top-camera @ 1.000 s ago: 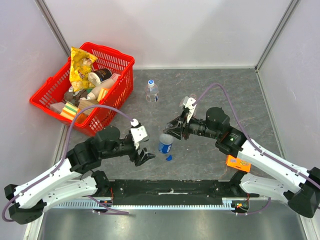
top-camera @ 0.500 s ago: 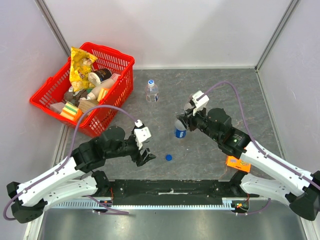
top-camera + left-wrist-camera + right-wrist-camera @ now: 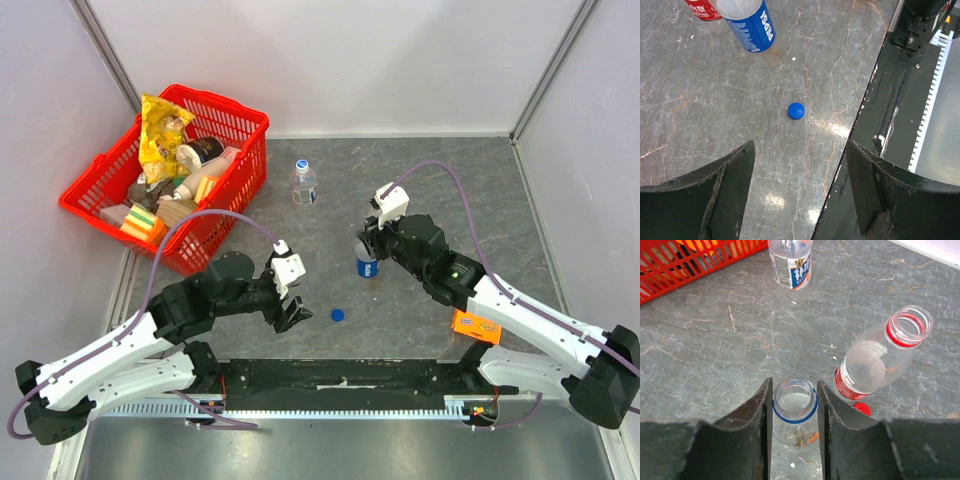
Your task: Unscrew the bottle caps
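The right gripper [image 3: 794, 395] clenches the open neck of the blue-labelled bottle [image 3: 752, 22], upright on the tabletop [image 3: 700, 100]; the left gripper [image 3: 800, 165] hangs released (jaws wide apart) near the blue cap [image 3: 796, 110], which lies loose by itself

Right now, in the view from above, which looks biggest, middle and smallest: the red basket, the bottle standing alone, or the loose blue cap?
Largest: the red basket, by far.
Middle: the capped bottle standing alone.
Smallest: the loose blue cap, just a dot.
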You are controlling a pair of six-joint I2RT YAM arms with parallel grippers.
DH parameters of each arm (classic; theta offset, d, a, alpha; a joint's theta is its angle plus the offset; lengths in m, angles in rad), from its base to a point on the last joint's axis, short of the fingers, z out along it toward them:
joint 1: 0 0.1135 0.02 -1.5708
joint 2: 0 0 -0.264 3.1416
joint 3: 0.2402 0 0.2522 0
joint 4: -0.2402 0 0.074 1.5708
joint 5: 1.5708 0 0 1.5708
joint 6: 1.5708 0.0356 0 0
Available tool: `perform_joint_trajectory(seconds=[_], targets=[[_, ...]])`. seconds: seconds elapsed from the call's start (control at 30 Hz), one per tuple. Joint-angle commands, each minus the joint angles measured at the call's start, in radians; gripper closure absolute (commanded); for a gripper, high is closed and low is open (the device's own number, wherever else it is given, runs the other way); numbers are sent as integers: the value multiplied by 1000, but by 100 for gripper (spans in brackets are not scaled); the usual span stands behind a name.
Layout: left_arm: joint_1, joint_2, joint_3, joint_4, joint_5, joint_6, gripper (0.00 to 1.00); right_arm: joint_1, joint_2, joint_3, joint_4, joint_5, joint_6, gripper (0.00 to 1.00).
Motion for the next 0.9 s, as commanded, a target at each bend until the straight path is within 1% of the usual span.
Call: perform_joint_trajectory(seconds=[0.0,0.1,0.13,0.27,0.37,0.43,0.57,0.7,0.8,0.87], targets=[[-1,-1,-1,27,1,-4,22,-7,4,-20,46,20,34,100],[-1,0,-2,26,-3,-2,22,-7,-2,-37,51,36,48,100],[-3,0,-2,26,-2,-4,22,-8,-4,-41,51,39,52,97],[-3,2,1,26,-6,-4,22,-8,-11,-58,49,46,72,78],[-3,2,2,26,-9,-5,22,-8,-18,-63,48,40,83,73],[-3,2,1,26,-12,-10,22,-8,-24,-64,46,36,89,67],[-3,5,1,30,-29,-19,22,-8,-41,-61,37,19,100,51],[-3,9,5,33,-89,-48,22,-8,-60,-55,28,2,101,33],[-3,9,7,38,-136,-62,21,-8,-74,-49,17,-1,104,27],[-3,11,10,44,-173,-115,21,-8,-83,-41,8,-7,106,23]])
